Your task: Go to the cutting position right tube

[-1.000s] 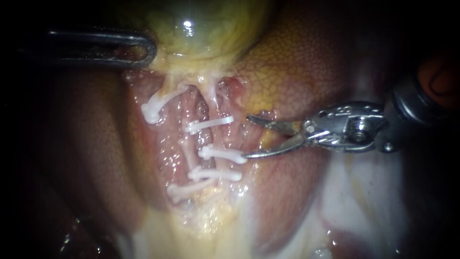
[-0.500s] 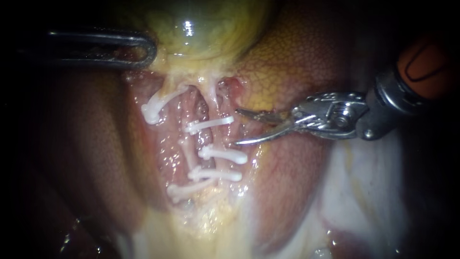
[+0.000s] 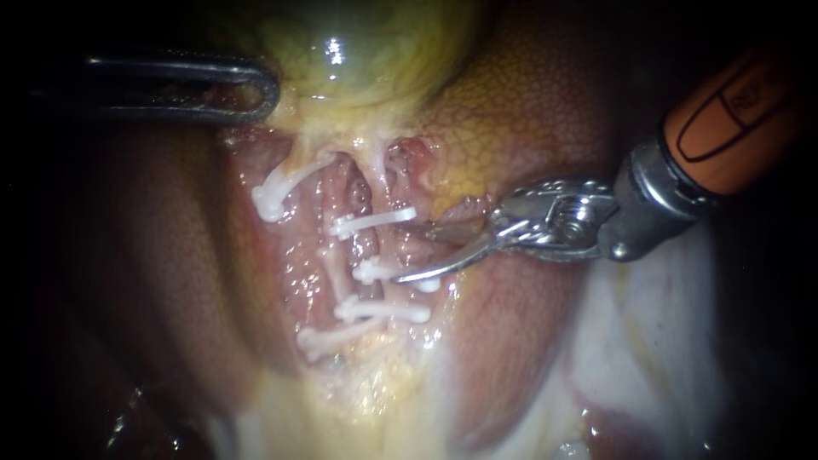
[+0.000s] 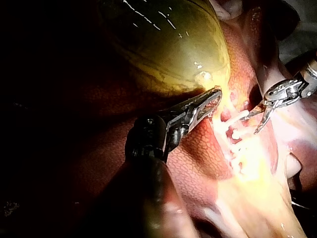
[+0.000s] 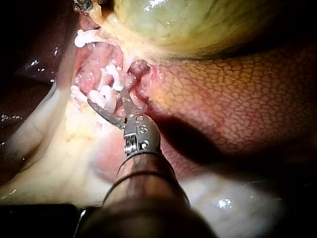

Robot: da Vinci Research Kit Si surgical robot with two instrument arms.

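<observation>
Your right instrument (image 3: 409, 252) holds its blades spread at the right tube (image 3: 390, 247), just below the upper clip (image 3: 375, 221), but the lower blade lies across the middle clip (image 3: 368, 272), so closing here may bite or dislodge that clip instead of cutting tube alone.

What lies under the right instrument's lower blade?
A white clip: its two ends show either side of the lower blade of the right instrument. The clip's middle, and whatever lies beneath it, is covered.
</observation>
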